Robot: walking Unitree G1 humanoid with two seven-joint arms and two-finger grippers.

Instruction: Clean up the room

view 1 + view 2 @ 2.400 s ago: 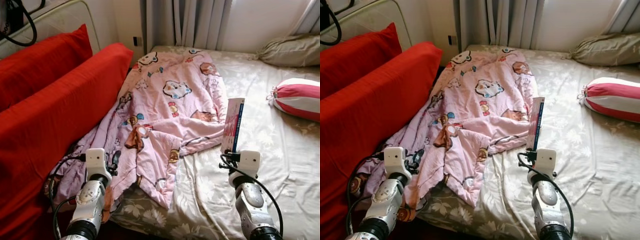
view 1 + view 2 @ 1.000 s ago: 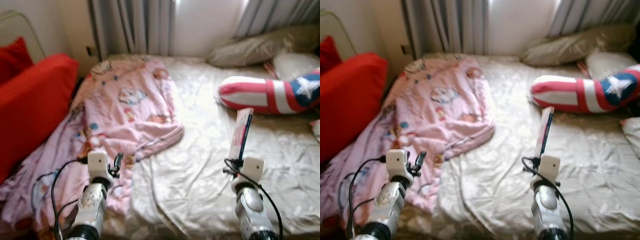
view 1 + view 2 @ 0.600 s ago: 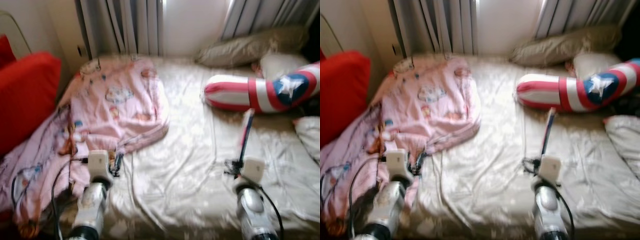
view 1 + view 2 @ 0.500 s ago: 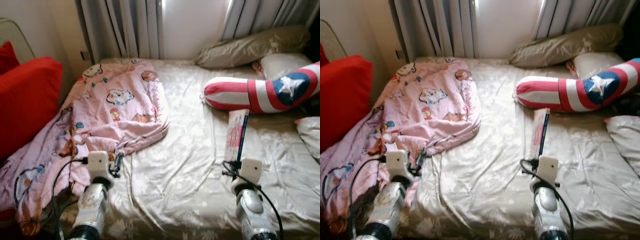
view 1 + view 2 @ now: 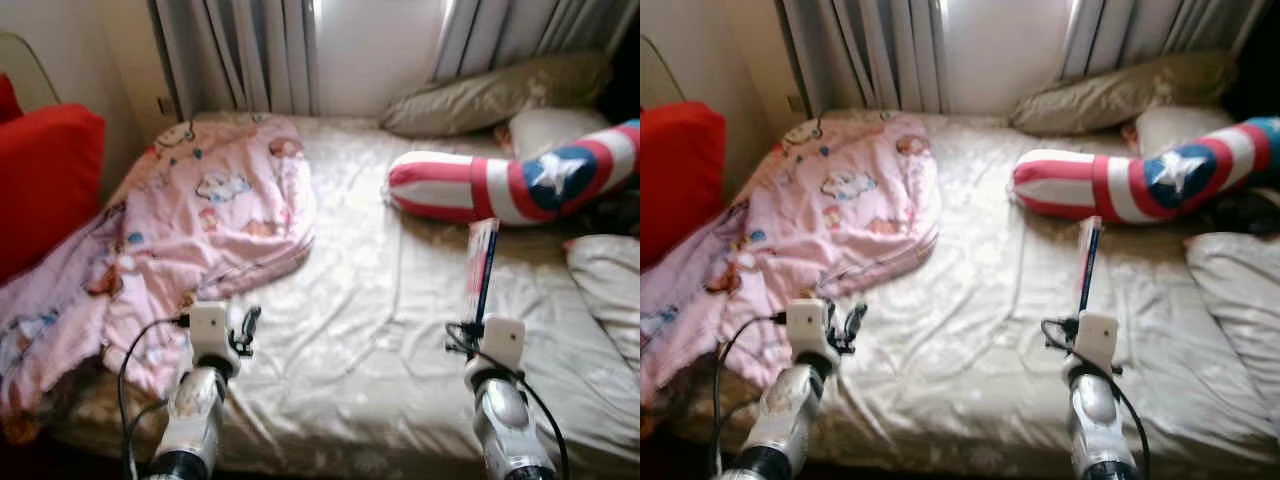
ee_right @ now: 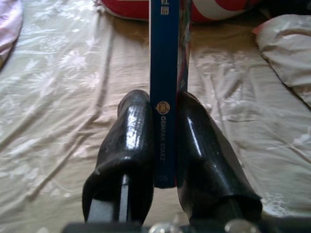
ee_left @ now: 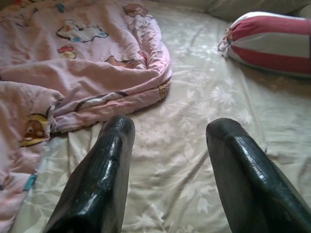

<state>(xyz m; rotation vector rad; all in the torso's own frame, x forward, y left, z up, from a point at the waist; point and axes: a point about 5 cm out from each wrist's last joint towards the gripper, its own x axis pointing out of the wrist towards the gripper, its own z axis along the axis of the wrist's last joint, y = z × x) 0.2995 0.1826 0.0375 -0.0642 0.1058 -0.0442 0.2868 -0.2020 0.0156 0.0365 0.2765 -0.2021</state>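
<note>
Lying against the bed's left edge, past a red cushion [image 5: 45, 180] beside the bed, a pink cartoon-print blanket [image 5: 190, 230] sprawls from the head corner down toward the foot, one fold spilling over the side. The left tool [image 7: 167, 145] hovers above the floral sheet [image 5: 360, 300] near the bed's foot edge, just beside the blanket's lower fold, its two black fingers [image 7: 104, 170] spread apart with nothing between them. Toward the head of the bed, a beige pillow [image 5: 490, 95] rests below the curtains [image 5: 250, 50], and a red-and-white striped bolster [image 5: 500, 185] with a blue star patch lies across the right half of the mattress. The right tool [image 6: 165, 141] is held above the sheet near the foot edge on the bed's right side, its fingers [image 6: 129, 145] pressed together on the lower end of a thin book [image 6: 165, 58], blue spine facing the wrist camera. The book stands upright out of the tool, its top end pointing toward the bolster. Another pale pillow [image 5: 605, 290] lies at the bed's right edge.
</note>
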